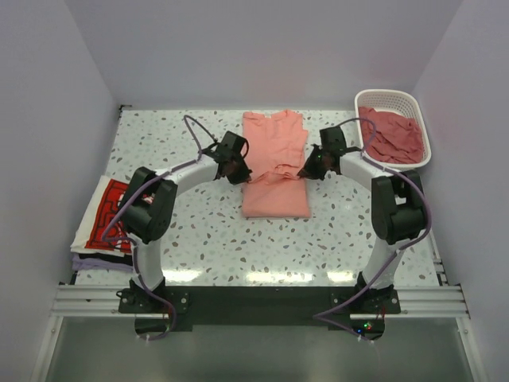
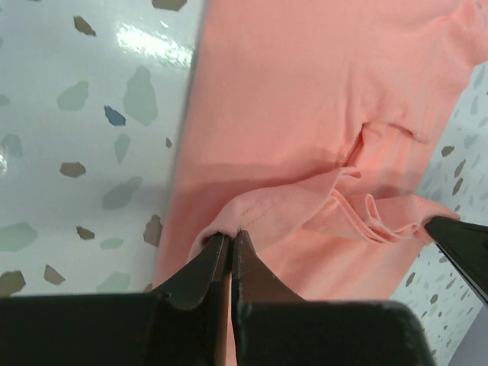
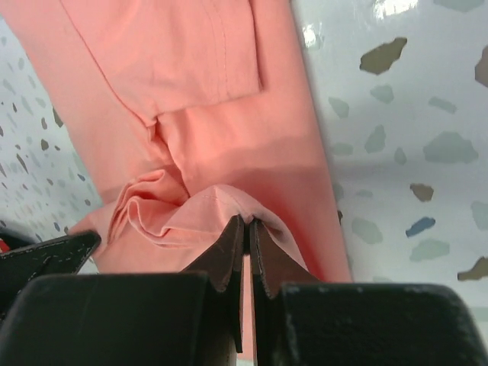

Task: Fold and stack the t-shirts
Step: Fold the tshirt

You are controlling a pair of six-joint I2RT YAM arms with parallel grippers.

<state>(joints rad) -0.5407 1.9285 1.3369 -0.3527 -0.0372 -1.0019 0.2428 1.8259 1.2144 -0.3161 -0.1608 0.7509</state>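
Note:
A salmon-pink t-shirt (image 1: 274,163) lies lengthwise in the middle of the table, sleeves folded in, its lower part doubled up and raised. My left gripper (image 1: 237,172) is shut on its left hem edge (image 2: 229,221). My right gripper (image 1: 308,171) is shut on the right hem edge (image 3: 236,206). Both hold the cloth lifted over the shirt's middle, with loose folds (image 2: 366,217) bunched between them. A folded white t-shirt with red-and-black print (image 1: 107,213) lies at the left edge on a pale purple one (image 1: 99,263).
A white slatted basket (image 1: 392,127) at the back right holds more crumpled pink cloth (image 1: 391,135). The speckled table (image 1: 207,239) ends at a metal rail along the near edge. Grey walls close in the sides and back.

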